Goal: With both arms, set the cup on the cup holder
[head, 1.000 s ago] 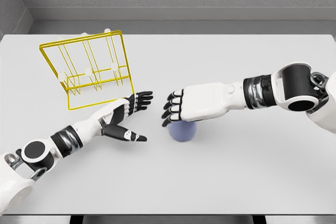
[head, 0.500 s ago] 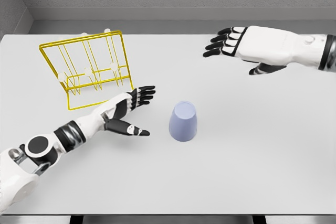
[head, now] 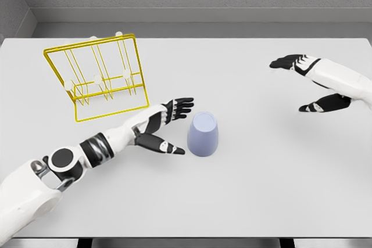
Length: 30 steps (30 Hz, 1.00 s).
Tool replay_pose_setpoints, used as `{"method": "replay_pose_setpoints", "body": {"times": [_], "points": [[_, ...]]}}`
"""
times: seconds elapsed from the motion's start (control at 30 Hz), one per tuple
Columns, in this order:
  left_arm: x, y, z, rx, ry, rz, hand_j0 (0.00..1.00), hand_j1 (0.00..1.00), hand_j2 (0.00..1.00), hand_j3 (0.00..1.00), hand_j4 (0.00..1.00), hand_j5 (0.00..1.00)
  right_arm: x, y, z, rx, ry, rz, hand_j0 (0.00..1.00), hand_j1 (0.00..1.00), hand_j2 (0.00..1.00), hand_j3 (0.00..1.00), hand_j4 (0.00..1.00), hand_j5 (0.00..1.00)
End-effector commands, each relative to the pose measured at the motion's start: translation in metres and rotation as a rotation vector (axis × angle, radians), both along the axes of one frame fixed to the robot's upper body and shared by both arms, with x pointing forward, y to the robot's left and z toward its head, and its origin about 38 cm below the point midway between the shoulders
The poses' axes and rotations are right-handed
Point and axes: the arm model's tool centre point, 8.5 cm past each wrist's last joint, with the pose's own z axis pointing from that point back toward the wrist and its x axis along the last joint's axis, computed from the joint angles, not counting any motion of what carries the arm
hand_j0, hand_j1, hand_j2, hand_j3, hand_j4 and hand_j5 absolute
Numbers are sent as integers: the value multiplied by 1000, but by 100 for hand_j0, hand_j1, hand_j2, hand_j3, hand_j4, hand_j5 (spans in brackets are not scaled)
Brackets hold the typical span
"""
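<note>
A pale blue cup [head: 203, 135] stands upside down on the white table [head: 250, 196], near the middle. My left hand [head: 174, 126] is open just to its left, fingers spread above and thumb below, a small gap from the cup's side. My right hand [head: 302, 82] hovers open far off at the right edge, fingers pointing left. The yellow wire cup holder [head: 99, 76] stands at the back left, with white-tipped pegs and nothing on it.
A grey wall runs along the table's far edge. The holder sits close behind my left forearm [head: 110, 143].
My right hand has lifted off the cup and swung away to the right edge. My left hand has slid right, closer to the cup. The cup has not moved.
</note>
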Motion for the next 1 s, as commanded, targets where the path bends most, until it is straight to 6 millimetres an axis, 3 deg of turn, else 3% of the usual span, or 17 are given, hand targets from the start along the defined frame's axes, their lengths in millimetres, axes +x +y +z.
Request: {"method": "replay_pose_setpoints", "body": {"times": [0.0,0.53,0.97], "points": [[-1,-2,-1,-4,5,-4,100,100,100,100,100,100,2,-5,5,36,-15,-24,100,100,100,100,100,100],[7,-31,-6,-25,18,-31,100,100,100,100,100,100,3,0,3,61,-20,-17,100,100,100,100,100,100],[6,-37,-12,-26,31,-37,100,100,100,100,100,100,3,1,3,66,-20,-16,100,100,100,100,100,100]]}}
